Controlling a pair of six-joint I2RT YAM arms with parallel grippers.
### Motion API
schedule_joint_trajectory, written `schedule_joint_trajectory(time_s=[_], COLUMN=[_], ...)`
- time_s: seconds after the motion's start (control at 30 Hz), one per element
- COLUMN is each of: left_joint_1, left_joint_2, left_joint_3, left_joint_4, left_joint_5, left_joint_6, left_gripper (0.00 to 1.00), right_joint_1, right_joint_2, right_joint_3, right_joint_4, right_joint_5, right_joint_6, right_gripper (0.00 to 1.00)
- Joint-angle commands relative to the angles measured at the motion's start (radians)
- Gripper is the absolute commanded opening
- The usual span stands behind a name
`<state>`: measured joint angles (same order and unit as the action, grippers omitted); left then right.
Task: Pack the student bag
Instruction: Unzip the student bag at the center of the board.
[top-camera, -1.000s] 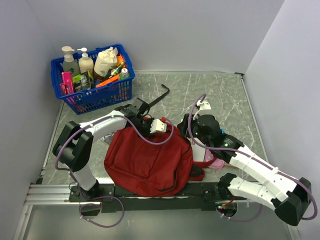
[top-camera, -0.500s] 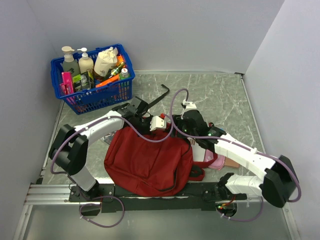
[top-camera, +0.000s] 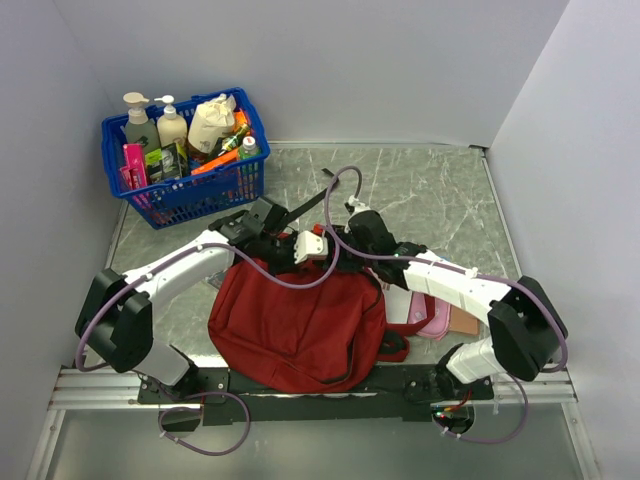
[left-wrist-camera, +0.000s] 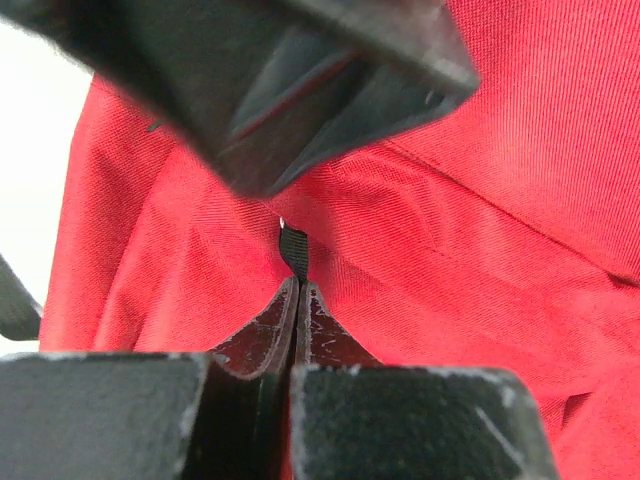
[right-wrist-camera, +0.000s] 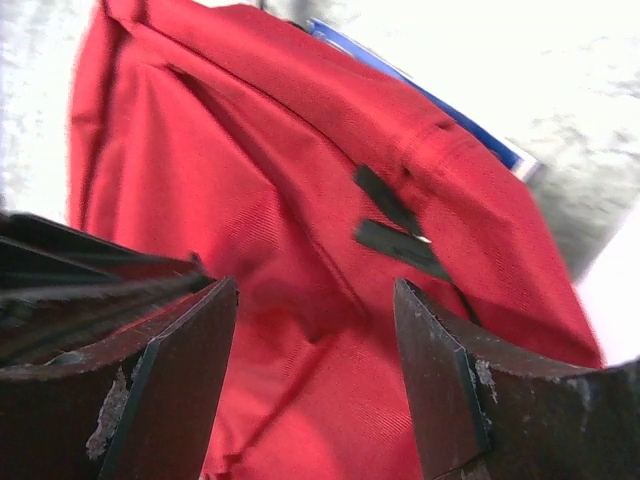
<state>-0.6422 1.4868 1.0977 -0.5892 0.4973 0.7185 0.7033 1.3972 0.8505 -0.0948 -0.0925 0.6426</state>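
risk one: losing the short black zipper tab (left-wrist-camera: 293, 250), pinched only at its end by the left fingers (left-wrist-camera: 295, 335), pressed tight together; a sideways or hurried pull likely to strip it out. risk two: dragging the whole student bag (top-camera: 295, 325) across the surface (top-camera: 430, 190) instead of running the zipper, with soft cloth bunching ahead of the slider and nothing pinning it down. right fingers (right-wrist-camera: 185, 370) spread wide, gripping nothing, hovering just over red cloth near two more black tabs (right-wrist-camera: 395, 230); could snag a fold or crowd the left fingers, both meeting at the bag's upper edge, middle of the top view. also possible: knocking the pink item (top-camera: 437, 322) lying just right of the bag.

bag itself: dark red, soft, slumped flat in the lower middle of the top view, just above the arm bases. fine woven cloth, creased and folded near the seam. impossible to tell from here how far open the zipper is. blue basket (top-camera: 185, 190) of bottles well apart, upper left.
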Motion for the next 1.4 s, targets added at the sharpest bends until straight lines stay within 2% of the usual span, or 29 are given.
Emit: schedule_joint_trajectory(time_s=[0.0,0.07,0.17,0.2,0.47,0.63,0.73,0.77,0.9,0.93,0.97,1.2,1.23,1.3,1.33,1.37], left_joint_1=[-0.014,-0.016,-0.02,-0.022,-0.028,-0.036,-0.036,-0.036,-0.036,-0.037,-0.036,-0.037,-0.036,-0.037,-0.037,-0.037], left_joint_2=[-0.045,-0.043,-0.042,-0.042,-0.04,-0.049,-0.049,-0.049,-0.048,-0.046,-0.046,-0.066,-0.069,-0.076,-0.077,-0.077], left_joint_3=[-0.001,-0.001,0.001,0.002,0.011,0.005,0.007,0.007,0.019,0.021,0.027,0.036,0.034,0.03,0.025,0.025], left_joint_4=[0.006,0.011,0.019,0.02,0.008,-0.003,-0.001,-0.001,0.002,0.003,0.003,-0.024,-0.029,-0.029,-0.029,-0.027], left_joint_5=[0.003,-0.002,-0.009,-0.011,-0.011,-0.016,-0.019,-0.022,-0.026,-0.031,-0.032,-0.032,-0.034,-0.036,-0.036,-0.036], left_joint_6=[-0.05,-0.056,-0.065,-0.065,-0.07,-0.079,-0.08,-0.082,-0.086,-0.087,-0.091,-0.097,-0.097,-0.099,-0.099,-0.097], left_gripper=[0.01,0.01,0.01,0.01,0.01,0.01,0.01,0.01,0.01,0.01,0.01,0.01,0.01,0.01,0.01,0.01], right_joint_1=[-0.008,-0.007,-0.007,-0.007,-0.008,-0.013,-0.013,-0.013,-0.013,-0.013,-0.018,-0.074,-0.076,-0.076,-0.076,-0.074], right_joint_2=[0.022,0.028,0.043,0.049,0.097,0.117,0.121,0.12,0.114,0.114,0.114,0.12,0.12,0.12,0.121,0.126], right_joint_3=[0.07,0.078,0.087,0.088,0.108,0.111,0.113,0.113,0.107,0.105,0.11,0.166,0.182,0.219,0.226,0.232], right_joint_4=[0.055,0.055,0.044,0.041,-0.008,0.02,0.026,0.026,0.018,0.018,0.012,-0.035,-0.077,-0.108,-0.114,-0.129], right_joint_5=[-0.067,-0.07,-0.081,-0.085,-0.049,-0.082,-0.096,-0.093,-0.087,-0.084,-0.079,-0.024,0.011,0.04,0.063,0.074], right_joint_6=[0.051,0.058,0.071,0.075,0.078,0.088,0.092,0.094,0.089,0.088,0.083,0.002,-0.026,-0.086,-0.106,-0.132], right_gripper=[0.69,0.67,0.54,0.52,0.54,0.53,0.39,0.29,0.15,0.02,0.0,0.0,0.07,0.38,0.58,0.59])
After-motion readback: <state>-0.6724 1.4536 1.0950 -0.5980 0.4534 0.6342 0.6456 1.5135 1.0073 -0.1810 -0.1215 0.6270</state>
